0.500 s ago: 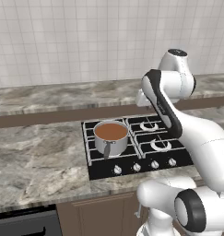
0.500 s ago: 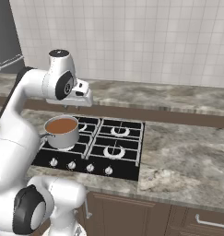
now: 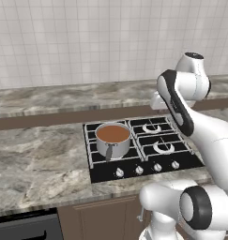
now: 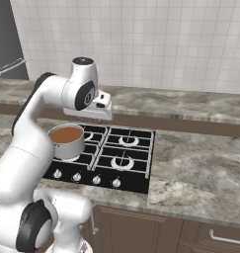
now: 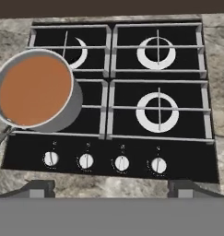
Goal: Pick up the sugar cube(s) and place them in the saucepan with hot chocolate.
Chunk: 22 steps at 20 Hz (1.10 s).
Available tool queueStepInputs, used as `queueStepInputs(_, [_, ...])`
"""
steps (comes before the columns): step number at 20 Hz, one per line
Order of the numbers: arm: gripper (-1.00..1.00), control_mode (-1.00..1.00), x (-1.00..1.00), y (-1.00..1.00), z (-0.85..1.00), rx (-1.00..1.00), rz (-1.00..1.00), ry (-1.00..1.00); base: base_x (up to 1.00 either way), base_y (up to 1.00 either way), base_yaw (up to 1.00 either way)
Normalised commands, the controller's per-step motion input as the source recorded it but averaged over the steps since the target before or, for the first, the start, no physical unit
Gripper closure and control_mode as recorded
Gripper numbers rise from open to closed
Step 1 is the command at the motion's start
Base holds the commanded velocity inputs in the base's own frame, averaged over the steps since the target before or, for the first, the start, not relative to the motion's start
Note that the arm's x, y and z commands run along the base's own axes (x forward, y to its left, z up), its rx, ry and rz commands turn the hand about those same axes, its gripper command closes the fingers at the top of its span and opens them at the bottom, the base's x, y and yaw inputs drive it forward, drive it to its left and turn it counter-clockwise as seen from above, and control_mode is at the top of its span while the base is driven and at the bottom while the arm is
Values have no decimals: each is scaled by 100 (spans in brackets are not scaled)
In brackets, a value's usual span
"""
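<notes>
No readable text, labels, brands, numbers or signs appear on anything.

The wall has white square tiles. A grey stone counter runs under it. Brown cupboards sit below. A black stove lies past the fingers.

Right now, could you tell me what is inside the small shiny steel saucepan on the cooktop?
The steel saucepan holds smooth reddish-brown hot chocolate, filling it close to the rim. No sugar cube shows on its surface; anything beneath the opaque liquid is hidden.
</notes>
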Motion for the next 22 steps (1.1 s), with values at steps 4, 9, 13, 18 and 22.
queueStepInputs(4, [-100, -100, 0, -100, -20, 6, -13, 3, 0, 0, 0])
queueStepInputs(9, [-100, -100, 0, -99, -42, 1, -15, 9, 0, 0, 0])
queueStepInputs(13, [-100, -100, 0, -71, -54, -2, -11, 17, 0, 0, 0])
queueStepInputs(18, [-100, -100, 0, -57, -59, -1, -9, 19, 0, 0, 0])
queueStepInputs(22, [-100, -100, 0, -45, -55, 0, -7, 16, 0, 0, 0])
